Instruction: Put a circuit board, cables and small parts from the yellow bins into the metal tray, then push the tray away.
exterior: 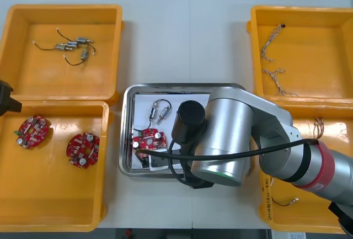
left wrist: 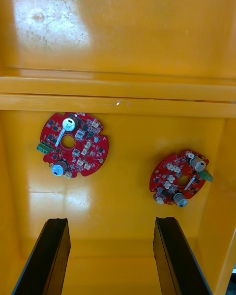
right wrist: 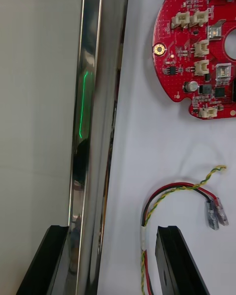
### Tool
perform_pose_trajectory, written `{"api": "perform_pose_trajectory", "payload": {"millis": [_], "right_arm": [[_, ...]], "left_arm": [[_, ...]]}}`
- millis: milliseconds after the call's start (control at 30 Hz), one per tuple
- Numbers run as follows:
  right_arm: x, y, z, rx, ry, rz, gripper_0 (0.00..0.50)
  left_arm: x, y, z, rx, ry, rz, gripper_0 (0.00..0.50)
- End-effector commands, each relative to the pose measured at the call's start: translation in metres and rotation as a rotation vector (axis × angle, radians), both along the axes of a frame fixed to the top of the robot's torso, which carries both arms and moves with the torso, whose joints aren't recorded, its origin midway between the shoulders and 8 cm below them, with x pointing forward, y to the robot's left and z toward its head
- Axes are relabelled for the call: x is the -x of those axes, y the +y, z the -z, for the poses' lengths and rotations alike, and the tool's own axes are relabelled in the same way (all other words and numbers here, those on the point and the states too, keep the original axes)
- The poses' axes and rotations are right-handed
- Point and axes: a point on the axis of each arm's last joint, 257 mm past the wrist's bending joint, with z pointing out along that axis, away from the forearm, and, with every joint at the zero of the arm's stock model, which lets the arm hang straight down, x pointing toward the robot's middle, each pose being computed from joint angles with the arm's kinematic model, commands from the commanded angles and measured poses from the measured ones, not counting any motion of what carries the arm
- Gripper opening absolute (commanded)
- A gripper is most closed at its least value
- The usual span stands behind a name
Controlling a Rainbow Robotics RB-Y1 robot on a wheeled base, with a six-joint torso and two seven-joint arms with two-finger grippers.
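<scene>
Right arm [exterior: 231, 134] hides right half of metal tray [exterior: 165, 88]; circuit board [right wrist: 187, 54] cut at wrist view's edge.

The bins [exterior: 33, 73] are yellow, the circuit boards [exterior: 83, 150] red. The tray [exterior: 126, 134] is shiny, white inside. One cable [right wrist: 172, 189] twists red and yellow.

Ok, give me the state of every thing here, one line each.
Tray: loaded, not yet pushed away.
Right claw: open, astride the tray's wall.
Left claw: open, above two boards in a yellow bin.
Board: lying flat in tray.
Red and yellow cable: loose in tray, by the right claw.
Small parts: lying in tray.
</scene>
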Motion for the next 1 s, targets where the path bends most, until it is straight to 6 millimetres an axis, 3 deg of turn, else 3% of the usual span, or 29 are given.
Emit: {"api": "perform_pose_trajectory", "payload": {"millis": [33, 567, 1000], "right_arm": [[0.019, 0.015, 0.011, -0.028, 0.021, -0.024, 0.5], [0.035, 0.022, 0.042, -0.027, -0.025, 0.009, 0.5], [0.032, 0.028, 0.045, -0.033, -0.082, -0.002, 0.5]], "left_arm": [[0.005, 0.011, -0.011, -0.067, -0.016, 0.048, 0.5], [0.005, 0.011, -0.011, -0.067, -0.016, 0.048, 0.5], [0.005, 0.011, -0.011, -0.067, -0.016, 0.048, 0.5]]}}
